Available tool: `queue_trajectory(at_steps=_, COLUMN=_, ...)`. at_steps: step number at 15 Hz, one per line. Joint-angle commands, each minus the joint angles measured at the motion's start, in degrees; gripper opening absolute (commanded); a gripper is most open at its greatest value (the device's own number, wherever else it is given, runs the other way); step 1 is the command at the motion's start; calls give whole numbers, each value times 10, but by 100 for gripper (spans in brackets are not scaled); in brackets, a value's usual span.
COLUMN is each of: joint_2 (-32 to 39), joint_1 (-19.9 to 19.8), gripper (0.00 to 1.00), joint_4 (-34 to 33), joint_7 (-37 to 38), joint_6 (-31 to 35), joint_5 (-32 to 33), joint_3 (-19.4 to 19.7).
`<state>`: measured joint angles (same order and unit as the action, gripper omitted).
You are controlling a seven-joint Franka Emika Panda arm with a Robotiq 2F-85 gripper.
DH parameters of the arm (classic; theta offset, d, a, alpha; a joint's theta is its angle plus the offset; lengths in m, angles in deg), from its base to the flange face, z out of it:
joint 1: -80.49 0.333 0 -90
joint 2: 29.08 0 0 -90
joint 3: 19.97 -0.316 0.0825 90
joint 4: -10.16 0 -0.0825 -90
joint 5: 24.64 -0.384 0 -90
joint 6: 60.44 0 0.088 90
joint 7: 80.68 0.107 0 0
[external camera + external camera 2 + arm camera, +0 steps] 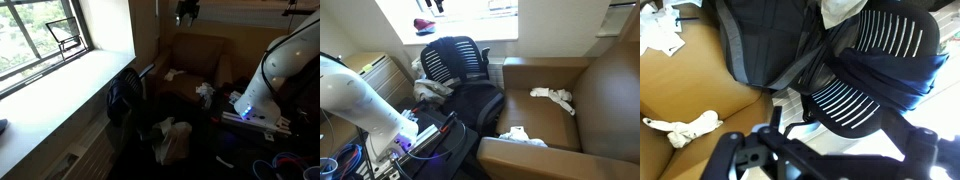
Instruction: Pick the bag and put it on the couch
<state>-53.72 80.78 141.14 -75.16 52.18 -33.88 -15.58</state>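
Task hadn't started. Gripper point(830, 160) hung high over the scene, jaws spread, holding nothing. Pale bag point(760, 45) lay off the couch point(690, 90), on the far side of the office chair point(880, 70). Descent, grasp, lift and placement were all left to do.

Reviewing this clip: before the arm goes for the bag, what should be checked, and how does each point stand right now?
1. Gripper open and empty: ok. Its fingers are apart in the wrist view, with nothing between them.
2. Bag in sight: ok. It is pale and lies beside the office chair, on the side away from the couch.
3. Gripper down near the bag: not ok. It hangs high above in an exterior view.
4. Handle or strap to grasp: cannot tell.
5. Approach free: not ok. The office chair crowds the bag.
6. Room on the couch seat: ok. There is bare seat beside a white cloth.
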Motion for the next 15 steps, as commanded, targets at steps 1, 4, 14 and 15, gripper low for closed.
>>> queue_trajectory(at_steps=1, joint_2=1, joint_1=-10, gripper=100, joint_4=-1, joint_7=-3, joint_6=-2, joint_5=-4, joint_3=-8)
queue_trajectory(at_steps=4, joint_2=1, joint_1=-10, gripper=100, joint_4=-1, joint_7=-3, joint_6=-2, joint_5=-4, joint_3=-8)
queue_trajectory(at_steps=14, joint_2=10, joint_1=-3, gripper=100, joint_4=-6, joint_7=15, joint_6=90, joint_5=-21, joint_3=-21)
queue_trajectory(at_steps=15, joint_2=13, joint_1=2, gripper=100, joint_4=-17, joint_7=23, joint_6=121, joint_5=-24, joint_3=-31)
